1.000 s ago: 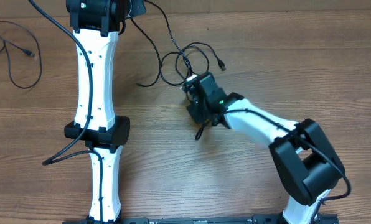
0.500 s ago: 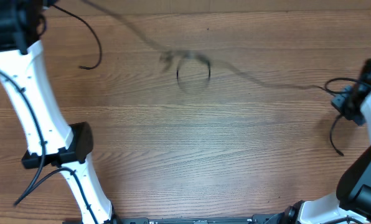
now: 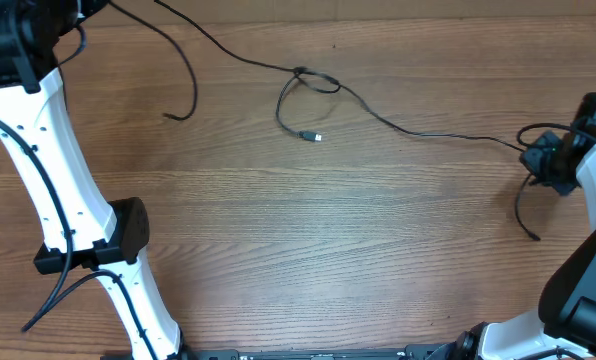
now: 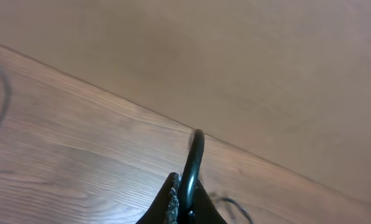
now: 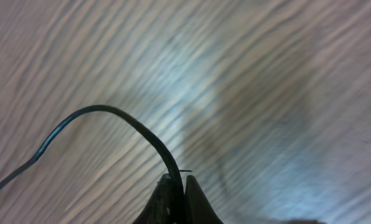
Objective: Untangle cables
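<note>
Black cord is what both of your grippers have hold of. Your left gripper [image 4: 184,190] has its jaws pressed together on a strand of the cables [image 3: 418,131]. In the left wrist view the strand stands up from between the fingers and curves over at its tip, with the wooden table [image 3: 278,250] and a tan wall [image 4: 235,50] behind it. Your right gripper [image 5: 180,186] is likewise closed tight on a thin strand. That strand arcs up and to the left from the fingertips, then drops toward the lower left corner of that view, which is blurred.

From overhead, the cables lie stretched across the far half of the table. A line comes in from the top left, where your left arm [image 3: 48,150] reaches out of the frame. It runs to a small knot [image 3: 300,72] near the top middle and goes on rightward in a long shallow sag to the right gripper at the right edge. Below the knot hangs a loose loop [image 3: 282,105] that ends in a small plug [image 3: 317,137] lying on the wood. Another strand drops from the top left and curls to a free end [image 3: 170,117], well apart from the knot. Just beside the right gripper sits a small loop, and a tail [image 3: 523,215] trails from there toward the near edge.
</note>
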Available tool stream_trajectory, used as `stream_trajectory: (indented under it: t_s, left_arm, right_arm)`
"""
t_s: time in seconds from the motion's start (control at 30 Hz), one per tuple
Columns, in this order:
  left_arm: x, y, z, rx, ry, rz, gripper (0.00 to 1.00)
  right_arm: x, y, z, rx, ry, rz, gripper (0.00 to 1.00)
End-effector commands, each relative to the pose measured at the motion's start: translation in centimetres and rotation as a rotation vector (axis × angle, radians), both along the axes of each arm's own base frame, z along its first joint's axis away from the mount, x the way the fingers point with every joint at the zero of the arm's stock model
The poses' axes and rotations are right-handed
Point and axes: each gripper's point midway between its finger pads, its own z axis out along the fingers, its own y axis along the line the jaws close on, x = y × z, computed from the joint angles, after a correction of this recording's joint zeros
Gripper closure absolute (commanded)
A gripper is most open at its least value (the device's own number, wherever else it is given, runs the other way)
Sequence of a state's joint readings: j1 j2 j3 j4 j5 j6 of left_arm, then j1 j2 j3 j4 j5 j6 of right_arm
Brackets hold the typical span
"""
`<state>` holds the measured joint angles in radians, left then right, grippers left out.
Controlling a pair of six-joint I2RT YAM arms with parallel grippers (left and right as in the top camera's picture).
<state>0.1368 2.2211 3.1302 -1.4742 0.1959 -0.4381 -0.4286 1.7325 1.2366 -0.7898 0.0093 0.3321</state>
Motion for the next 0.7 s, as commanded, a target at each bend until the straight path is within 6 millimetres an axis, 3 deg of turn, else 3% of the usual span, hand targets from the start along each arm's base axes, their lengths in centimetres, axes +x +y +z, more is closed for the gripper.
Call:
stream_trajectory:
  t_s: [0.0, 0.2, 0.33, 0.47, 0.6, 0.63, 0.67]
  left_arm:
    - [-0.4, -2.7, 1.0, -0.01, -0.029, -0.084, 0.96]
    - [-0.5, -5.4, 0.8, 0.0, -0.022, -0.142, 0.96]
    - [-0.6, -5.6, 0.7, -0.001, -0.017, -0.148, 0.96]
    - [-0.6, -5.7, 0.4, -0.003, -0.004, -0.149, 0.96]
    - [-0.5, -6.1, 0.0, -0.005, 0.009, -0.156, 0.96]
    - [-0.5, -6.3, 0.0, -0.005, 0.009, -0.16, 0.96]
    - [-0.4, -6.5, -0.1, -0.005, 0.01, -0.165, 0.96]
  right_arm:
    - [1.7, 1.8, 1.5, 0.008, -0.061, 0.078, 0.94]
    - [4.5, 6.1, 3.6, 0.106, -0.159, 0.207, 0.82]
    - [5.7, 7.7, 4.4, 0.103, -0.199, 0.292, 0.6]
    - [6.4, 8.9, 4.7, 0.113, -0.225, 0.326, 0.47]
    - [7.9, 14.0, 6.3, 0.262, -0.333, 0.464, 0.36]
    - [8.2, 15.1, 6.7, 0.286, -0.355, 0.495, 0.31]
    - [8.7, 16.8, 7.3, 0.308, -0.385, 0.543, 0.2]
